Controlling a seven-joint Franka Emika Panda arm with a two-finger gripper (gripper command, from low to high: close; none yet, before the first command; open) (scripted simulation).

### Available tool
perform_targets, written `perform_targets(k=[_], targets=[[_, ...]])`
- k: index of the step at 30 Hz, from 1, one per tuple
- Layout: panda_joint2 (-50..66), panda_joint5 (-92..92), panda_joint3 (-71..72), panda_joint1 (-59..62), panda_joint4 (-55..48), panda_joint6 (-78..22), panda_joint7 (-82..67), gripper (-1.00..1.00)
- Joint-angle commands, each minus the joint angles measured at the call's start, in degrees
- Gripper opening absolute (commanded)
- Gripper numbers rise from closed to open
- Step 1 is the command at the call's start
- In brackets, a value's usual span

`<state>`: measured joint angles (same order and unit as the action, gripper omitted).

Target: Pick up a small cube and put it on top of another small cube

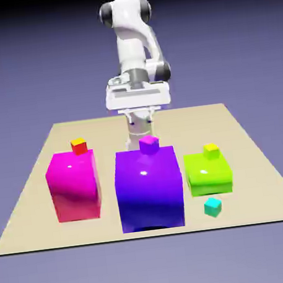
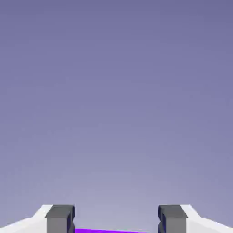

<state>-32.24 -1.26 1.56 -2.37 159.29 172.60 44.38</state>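
Jaws spread wide with nothing between them, I see the gripper (image 2: 116, 220) over a purple sliver at bottom centre; teal cube (image 1: 213, 207) sitting lower right, just below the green block (image 1: 208, 174)

Glossy white arm (image 1: 133, 45), dark grey joint caps, grey-tipped white fingers (image 2: 59, 218)
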Motion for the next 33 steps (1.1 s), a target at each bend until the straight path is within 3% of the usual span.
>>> perform_targets(k=[1,33], targets=[[1.27,-0.94,0.55,-0.22,-0.73,-0.58,2.49,0.00],[42.04,-30.62,17.47,-6.69,-23.52,-18.56,82.23,0.00]])
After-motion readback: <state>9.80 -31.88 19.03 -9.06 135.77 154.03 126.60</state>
